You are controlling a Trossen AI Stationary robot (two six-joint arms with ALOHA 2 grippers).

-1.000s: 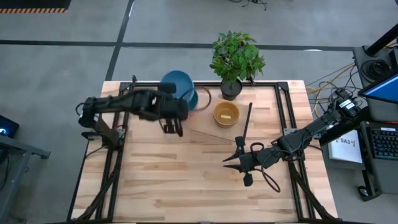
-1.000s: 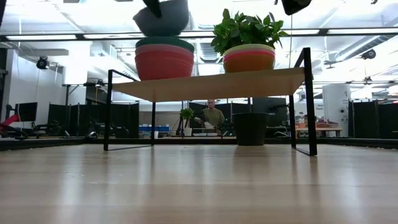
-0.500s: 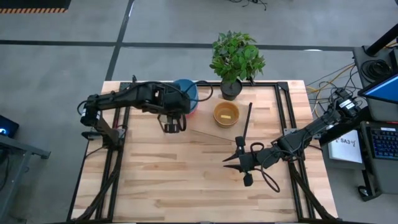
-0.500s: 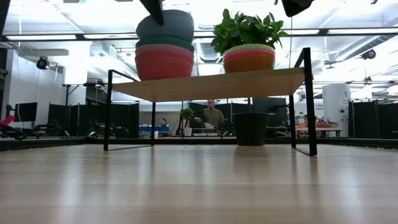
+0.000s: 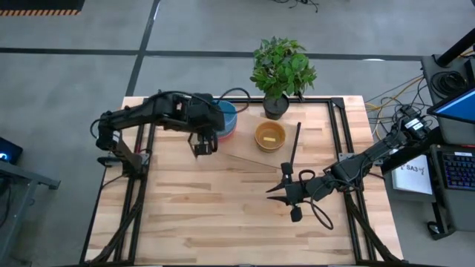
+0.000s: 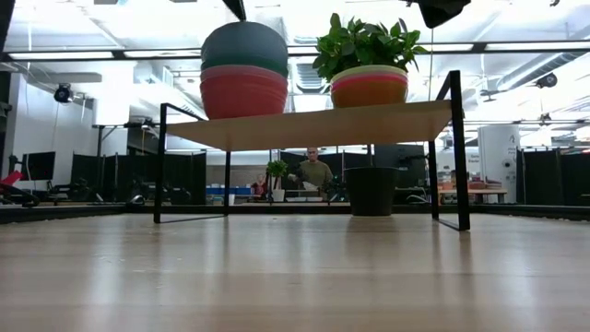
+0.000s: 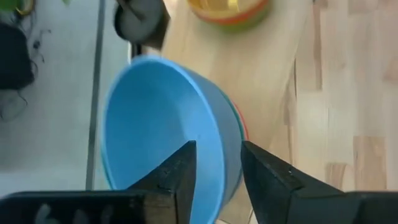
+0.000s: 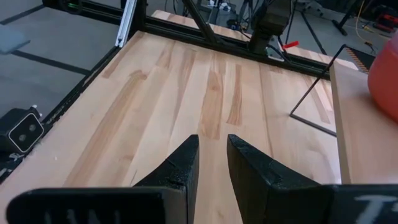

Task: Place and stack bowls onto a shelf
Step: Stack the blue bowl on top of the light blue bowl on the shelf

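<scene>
On the shelf [image 6: 323,127] stand two stacks of bowls. The left stack has a blue bowl [image 5: 225,119] on top, nested level over teal and red-orange bowls [image 6: 244,92]. The right stack [image 6: 369,88] has a yellow bowl [image 5: 270,136] on top. My left gripper [image 7: 217,149] is open above the blue bowl's [image 7: 161,124] near rim, one finger over the hollow and one outside. In the low view its fingertip [image 6: 238,7] stands clear above the bowl. My right gripper [image 8: 213,146] waits open over the table's right middle [image 5: 278,189], with nothing between its fingers.
A potted plant [image 5: 280,70] stands at the far edge behind the shelf, its black pot [image 6: 371,189] showing under the board. The shelf's black rod legs [image 6: 456,148] rise at its ends. Bare tabletop [image 5: 223,215] lies on the near side. A person sits far off in the room [image 6: 315,173].
The blue bowl, held tilted above the left stack a second ago, has come down and now sits level, nested on the stack. My left gripper has barely moved, and its fingertip now stands above the bowl.
</scene>
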